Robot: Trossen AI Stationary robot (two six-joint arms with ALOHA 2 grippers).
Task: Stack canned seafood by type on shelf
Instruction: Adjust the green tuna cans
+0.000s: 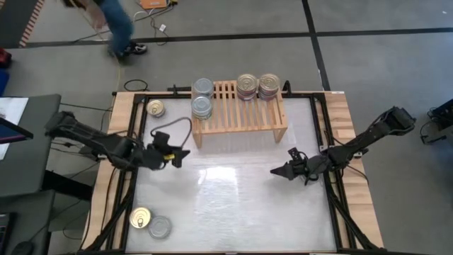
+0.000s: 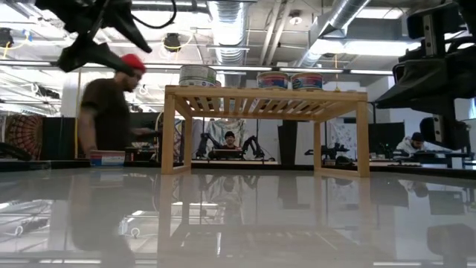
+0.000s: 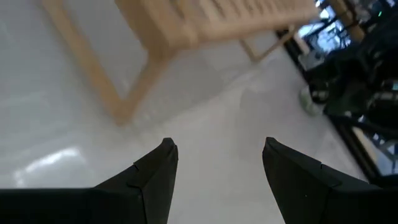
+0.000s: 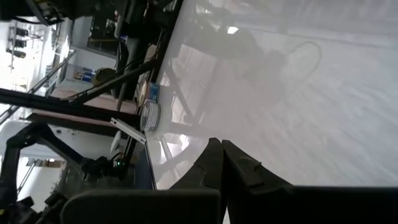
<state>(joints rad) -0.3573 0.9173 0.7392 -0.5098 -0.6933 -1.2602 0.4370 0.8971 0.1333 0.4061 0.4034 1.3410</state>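
no readable text anywhere; can labels [image 2: 286, 80] on the shelf [image 2: 264, 100] are just coloured bands, too small to read

The shelf [image 1: 238, 117] was pale, light wood with a slatted top. The left tins on it [image 1: 202, 108] were silver-topped, and two at its far right [image 1: 258, 86] showed red-and-blue striped sides. A gold-lidded tin [image 1: 141, 217] sat near left on the glossy white table [image 1: 226, 205].
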